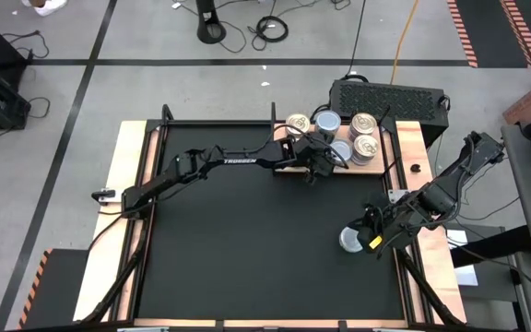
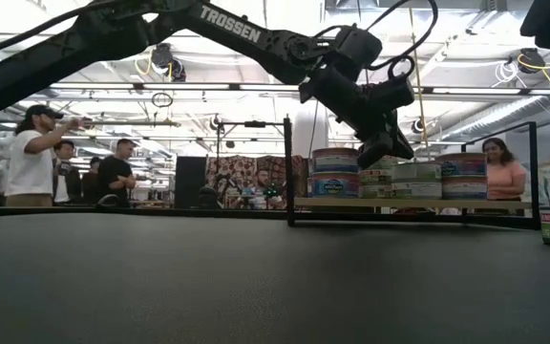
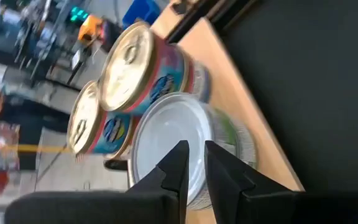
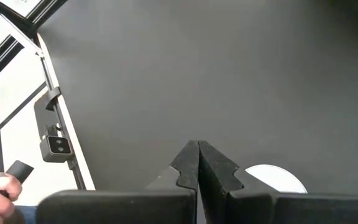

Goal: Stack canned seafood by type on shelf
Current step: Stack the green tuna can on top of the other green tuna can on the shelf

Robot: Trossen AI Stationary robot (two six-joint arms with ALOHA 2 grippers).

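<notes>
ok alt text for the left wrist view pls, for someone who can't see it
The left gripper, fingers slightly apart, hovers over a silver-topped can on the wooden shelf. Beyond it stand two gold-topped cans with blue and pink labels, side by side; black table mat lies beside the shelf.

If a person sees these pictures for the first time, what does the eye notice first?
The cluster of cans on the wooden shelf at the table's far edge, with the left gripper hovering slightly open over a silver-topped can. Then the right gripper, shut, beside a lone can on the black mat.
</notes>
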